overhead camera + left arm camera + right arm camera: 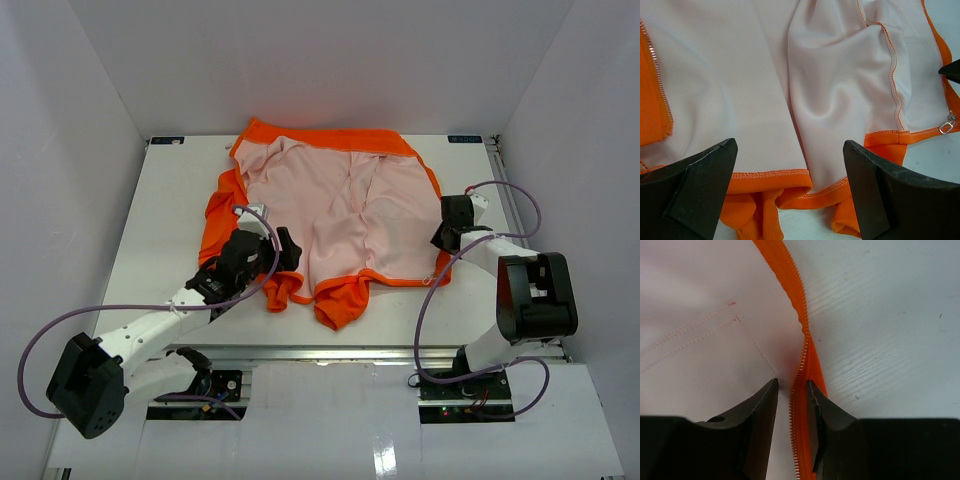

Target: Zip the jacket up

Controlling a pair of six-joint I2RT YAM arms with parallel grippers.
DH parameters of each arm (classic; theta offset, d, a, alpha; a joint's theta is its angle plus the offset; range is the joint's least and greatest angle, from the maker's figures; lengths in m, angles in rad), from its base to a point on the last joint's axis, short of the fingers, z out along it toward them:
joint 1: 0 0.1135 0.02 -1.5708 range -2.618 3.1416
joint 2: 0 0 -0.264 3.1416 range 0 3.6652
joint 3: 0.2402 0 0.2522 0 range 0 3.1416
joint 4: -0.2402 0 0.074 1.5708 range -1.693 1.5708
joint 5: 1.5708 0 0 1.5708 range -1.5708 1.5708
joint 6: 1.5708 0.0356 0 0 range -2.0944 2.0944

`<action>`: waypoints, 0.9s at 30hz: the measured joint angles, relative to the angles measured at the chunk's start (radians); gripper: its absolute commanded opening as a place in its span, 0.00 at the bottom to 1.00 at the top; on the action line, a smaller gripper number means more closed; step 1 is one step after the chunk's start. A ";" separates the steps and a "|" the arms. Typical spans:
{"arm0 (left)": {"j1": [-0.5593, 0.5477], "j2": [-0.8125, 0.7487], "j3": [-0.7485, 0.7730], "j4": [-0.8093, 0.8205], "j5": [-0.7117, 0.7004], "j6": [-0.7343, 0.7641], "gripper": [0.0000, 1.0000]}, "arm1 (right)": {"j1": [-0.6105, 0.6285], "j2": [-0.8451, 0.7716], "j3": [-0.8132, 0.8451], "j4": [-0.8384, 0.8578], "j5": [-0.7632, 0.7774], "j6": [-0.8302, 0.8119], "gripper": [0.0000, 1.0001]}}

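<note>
On the white-walled table [160,220], left end effector [790,145] gapes empty, right end effector [791,383] is closing on jacket [340,210].

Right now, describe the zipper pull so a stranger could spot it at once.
Start at the orange jacket spread open, pale lining up. Follow its right-hand edge to the near hem corner. The zipper pull is the only small silver metal piece there.

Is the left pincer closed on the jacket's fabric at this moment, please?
No, the left pincer stands wide open above the jacket and its pale lining, gripping nothing.
</note>
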 measured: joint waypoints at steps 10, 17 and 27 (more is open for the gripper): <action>0.000 -0.002 -0.001 0.006 -0.005 -0.003 0.98 | 0.026 -0.029 0.030 -0.040 0.002 -0.044 0.08; 0.000 -0.046 -0.020 0.007 -0.046 -0.011 0.98 | 0.313 -0.066 0.311 -0.104 0.015 -0.172 0.08; 0.000 -0.267 -0.098 0.007 -0.176 -0.056 0.98 | 0.815 0.127 0.353 -0.085 -0.064 -0.226 0.08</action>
